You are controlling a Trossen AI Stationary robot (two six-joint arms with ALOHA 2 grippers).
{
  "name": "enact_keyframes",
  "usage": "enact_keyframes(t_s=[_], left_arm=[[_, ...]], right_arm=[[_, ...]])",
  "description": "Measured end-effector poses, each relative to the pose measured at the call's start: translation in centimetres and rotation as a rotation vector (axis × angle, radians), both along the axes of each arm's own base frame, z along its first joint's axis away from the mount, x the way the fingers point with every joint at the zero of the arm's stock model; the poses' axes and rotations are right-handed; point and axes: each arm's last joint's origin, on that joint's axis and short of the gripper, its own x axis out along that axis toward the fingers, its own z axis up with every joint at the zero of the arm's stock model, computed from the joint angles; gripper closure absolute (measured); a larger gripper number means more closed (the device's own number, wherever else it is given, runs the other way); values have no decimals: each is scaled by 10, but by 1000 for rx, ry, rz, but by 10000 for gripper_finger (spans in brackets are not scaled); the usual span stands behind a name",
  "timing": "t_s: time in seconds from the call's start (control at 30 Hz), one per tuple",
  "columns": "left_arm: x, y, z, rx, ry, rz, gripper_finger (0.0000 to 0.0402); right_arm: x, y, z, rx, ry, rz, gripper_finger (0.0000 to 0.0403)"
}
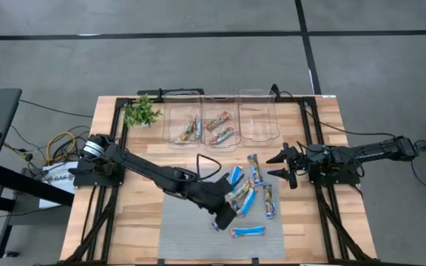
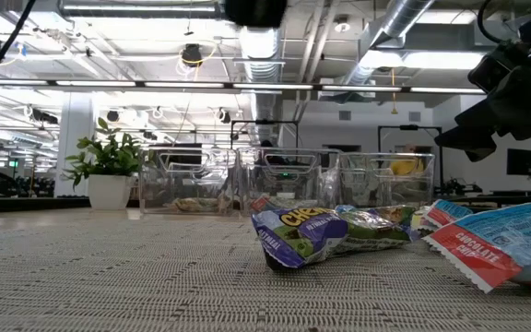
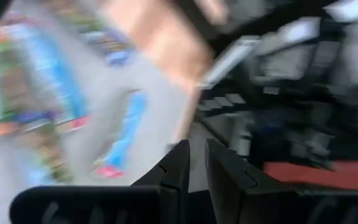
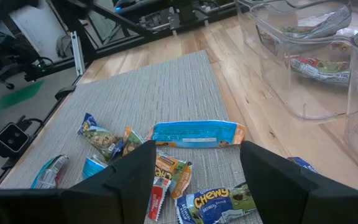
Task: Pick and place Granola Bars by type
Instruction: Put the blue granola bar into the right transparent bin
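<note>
Reading "CHEWY", multicoloured granola bar (image 2: 330,235), "CHOCOLATE" blue bar (image 2: 501,242)

Three bins (image 1: 220,118) in a row along table's (image 1: 124,214) far edge, plant sprig (image 1: 141,112) left of them. Left and middle bins hold bars; right bin is empty. Mat (image 1: 191,233) at near-centre. Loose granola bars (image 1: 254,193) on mat's right part and on wood just beyond. Left gripper (image 1: 224,219) over mat, right gripper (image 1: 283,166) right of bars.

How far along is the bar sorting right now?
Partly done: the left bin and middle bin hold multicoloured bars, the right bin looks empty. Left tool is above the mat's bars; right tool waits open. Those remain.
</note>
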Motion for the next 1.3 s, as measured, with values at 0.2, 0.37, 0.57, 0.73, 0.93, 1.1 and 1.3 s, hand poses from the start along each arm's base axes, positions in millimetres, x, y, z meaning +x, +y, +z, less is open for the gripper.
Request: enact_keyframes(t_s=[0.2,0.37,0.57,0.73,0.93,1.1,1.3], left_arm=[[-11,6,-16,110,178,63,359],[-3,3,-38,138,225,52,359],[11,-5,-75,113,274,-10,350],[15,-7,-98,139,332,-32,315],[14,-5,-103,209,345,-44,253],[13,-5,-103,241,347,-58,205],[17,-12,-120,208,351,-105,165]], right_arm=[[0,0,0,0,0,0,178],[0,0,0,0,0,1,178],[0,0,0,0,-2,0,178],[0,0,0,0,-2,0,178],[0,0,0,0,-1,0,178],[0,0,0,0,-1,0,178],[0,0,0,0,-2,0,178]])
